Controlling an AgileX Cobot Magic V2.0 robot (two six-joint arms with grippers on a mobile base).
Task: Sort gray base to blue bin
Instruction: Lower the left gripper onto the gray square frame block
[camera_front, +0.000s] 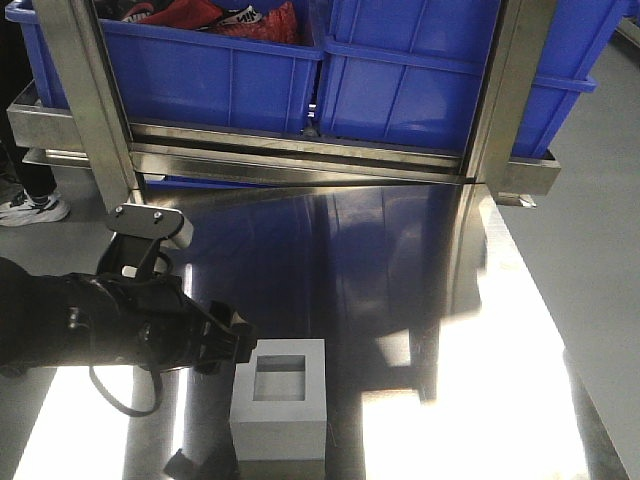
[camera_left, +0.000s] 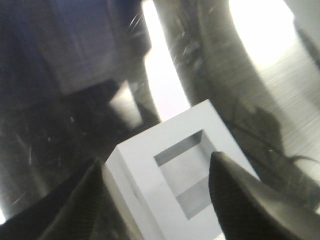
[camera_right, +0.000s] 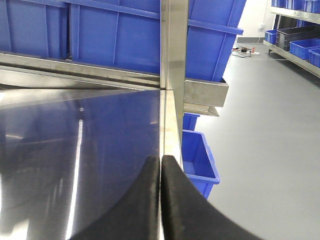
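Our left tool (camera_front: 238, 345), fingers apart, hovers at the gray base (camera_front: 282, 400) sitting recess-up on the steel bench (camera_front: 400, 260), so we should centre, then clamp its plain sides squarely before lifting toward the blue bin (camera_front: 400, 90), right tool (camera_right: 160, 165) pinched together.

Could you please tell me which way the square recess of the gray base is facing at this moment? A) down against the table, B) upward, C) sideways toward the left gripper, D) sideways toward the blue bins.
B: the gray base stands on the steel table with its square recess open to the top, as the front and left wrist views both show.
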